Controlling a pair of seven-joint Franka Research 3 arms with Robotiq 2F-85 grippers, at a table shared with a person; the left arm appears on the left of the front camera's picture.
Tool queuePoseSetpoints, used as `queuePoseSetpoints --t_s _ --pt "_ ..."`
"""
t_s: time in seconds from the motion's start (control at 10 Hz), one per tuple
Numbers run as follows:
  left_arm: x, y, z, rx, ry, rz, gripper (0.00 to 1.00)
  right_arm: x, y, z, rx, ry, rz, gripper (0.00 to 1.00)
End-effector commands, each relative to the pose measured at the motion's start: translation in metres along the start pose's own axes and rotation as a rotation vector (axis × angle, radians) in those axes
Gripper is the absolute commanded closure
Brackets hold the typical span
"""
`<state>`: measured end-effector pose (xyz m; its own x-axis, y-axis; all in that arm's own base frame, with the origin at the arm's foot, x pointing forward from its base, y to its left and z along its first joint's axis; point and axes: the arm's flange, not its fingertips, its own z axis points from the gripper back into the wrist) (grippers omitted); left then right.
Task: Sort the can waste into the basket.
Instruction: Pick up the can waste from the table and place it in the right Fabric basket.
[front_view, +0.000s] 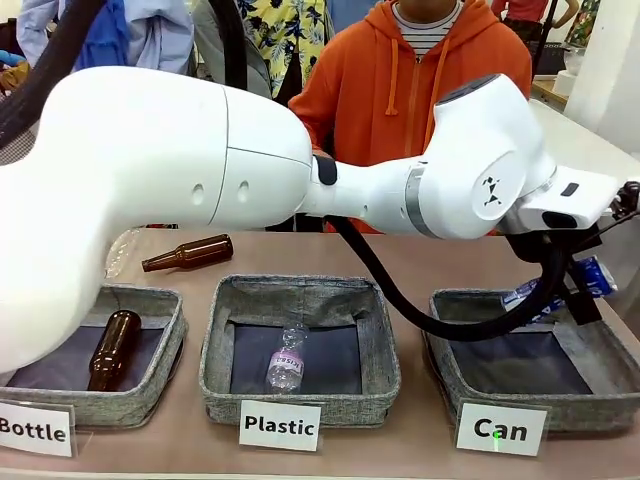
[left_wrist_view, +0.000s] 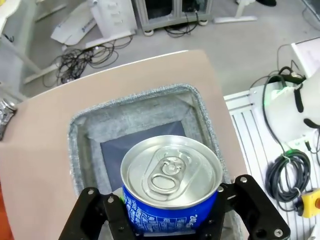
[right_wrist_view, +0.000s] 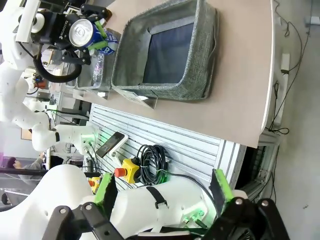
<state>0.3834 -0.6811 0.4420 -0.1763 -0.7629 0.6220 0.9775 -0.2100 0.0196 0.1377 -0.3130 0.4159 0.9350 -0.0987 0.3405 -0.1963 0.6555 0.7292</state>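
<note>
**Can poised over the basket, release due**

The left gripper (left_wrist_view: 170, 197) is clamping the blue can (left_wrist_view: 170, 172) between its pads, with the tab end facing the wrist camera. Just beyond, the basket (left_wrist_view: 82, 150) is sitting directly under the can, its dark bottom bare. The release looks like the step in hand: the jaws need to part so the can drops inside. The right gripper (right_wrist_view: 162, 192) is hanging spread wide, well apart.

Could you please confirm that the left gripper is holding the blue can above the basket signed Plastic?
Not quite. The left gripper holds the blue can above the basket with the Can sign, not the one signed Plastic. The front view shows this: the arm reaches across to the basket at the robot's right.
</note>
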Motion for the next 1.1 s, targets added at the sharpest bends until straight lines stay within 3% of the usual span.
queuePoseSetpoints --t_s 0.0,0.2,0.3,0.5,1.0 --pt "-0.003 -0.009 0.004 -0.012 0.015 -0.038 0.00 -0.004 0.005 0.003 -0.007 0.008 -0.021 0.00" --pt "-0.007 -0.016 0.011 -0.010 0.001 -0.048 0.00 -0.004 0.005 0.003 -0.007 0.008 -0.021 0.00" --pt "-0.010 -0.019 0.015 -0.001 -0.006 -0.054 0.20 -0.004 0.005 0.003 -0.007 0.008 -0.021 0.00" --pt "-0.013 -0.024 0.023 0.013 -0.020 -0.068 0.00 -0.004 0.005 0.003 -0.007 0.008 -0.021 0.00" --pt "-0.024 -0.038 0.050 0.003 -0.078 -0.037 0.00 0.000 0.000 0.000 0.000 0.000 0.000 0.00"
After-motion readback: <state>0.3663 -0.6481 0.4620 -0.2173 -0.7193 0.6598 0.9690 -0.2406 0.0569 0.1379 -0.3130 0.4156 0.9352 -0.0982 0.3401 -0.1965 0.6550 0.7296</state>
